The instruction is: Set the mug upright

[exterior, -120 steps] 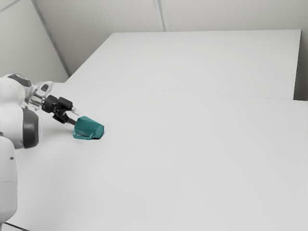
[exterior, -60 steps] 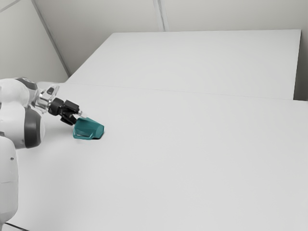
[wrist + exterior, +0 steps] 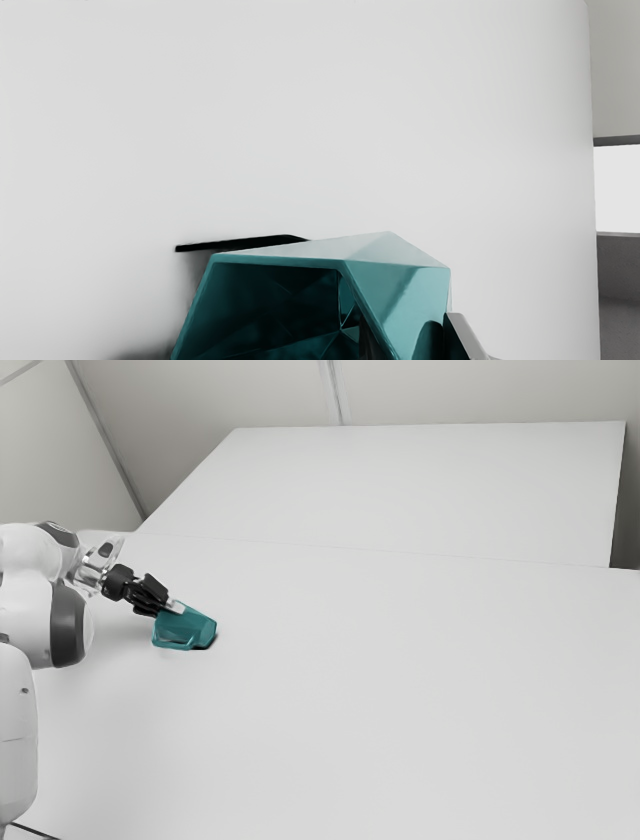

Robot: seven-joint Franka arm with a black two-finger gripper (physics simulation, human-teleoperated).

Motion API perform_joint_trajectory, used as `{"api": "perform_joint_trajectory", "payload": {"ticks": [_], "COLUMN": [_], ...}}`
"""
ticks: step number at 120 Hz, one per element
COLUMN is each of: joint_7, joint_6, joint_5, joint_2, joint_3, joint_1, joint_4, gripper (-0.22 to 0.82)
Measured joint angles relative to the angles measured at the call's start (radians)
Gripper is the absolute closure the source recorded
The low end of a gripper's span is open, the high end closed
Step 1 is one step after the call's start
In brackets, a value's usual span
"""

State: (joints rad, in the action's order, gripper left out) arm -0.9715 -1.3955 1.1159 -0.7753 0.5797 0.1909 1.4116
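The jaws of the black gripper [image 3: 172,609] are clamping on the side wall of the teal mug [image 3: 190,628], near its mouth: in the wrist view one of the fingers [image 3: 464,337] is pressing against the outside, and a dark shape, the other finger, is showing through the mouth, so the wall is running between the two. The mug's open end is facing back toward the gripper, and the rest of its body is extending beyond the fingertips, toward the exterior view's right. The mug is lying on its side on the white table [image 3: 400,690], its narrower closed end pointing away from the hand. Its walls are bending in flat, angular facets rather than curving, and its rim is making straight edges and sharp corners. The upward facets are catching light and turning pale, almost white, while the one beside the outer finger is showing a lighter teal with a dark patch near that finger. Inside, the mug is going deep and dark, with creased, glossy planes meeting at points. A black strip is showing just past the body in the wrist view. Farther out, the white arm [image 3: 30,555] is reaching in from the exterior view's left.
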Motion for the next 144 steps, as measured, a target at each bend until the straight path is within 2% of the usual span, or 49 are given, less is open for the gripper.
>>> {"api": "perform_joint_trajectory", "payload": {"ticks": [34, 56, 88, 111, 144], "joint_7": [0.003, 0.012, 0.039, 0.091, 0.192], "joint_6": [-0.008, -0.011, -0.032, -0.103, -0.246], "joint_5": [0.016, 0.047, 0.043, -0.105, -0.326], "joint_2": [0.003, 0.028, 0.115, 0.216, 0.248], "joint_3": [-0.001, -0.004, -0.022, -0.040, -0.059], "joint_1": [-0.001, -0.011, -0.046, -0.114, -0.193], "joint_4": [0.000, 0.006, 0.029, 0.040, 0.038], "gripper": [0.75, 0.77, 0.78, 0.78, 0.78]}}
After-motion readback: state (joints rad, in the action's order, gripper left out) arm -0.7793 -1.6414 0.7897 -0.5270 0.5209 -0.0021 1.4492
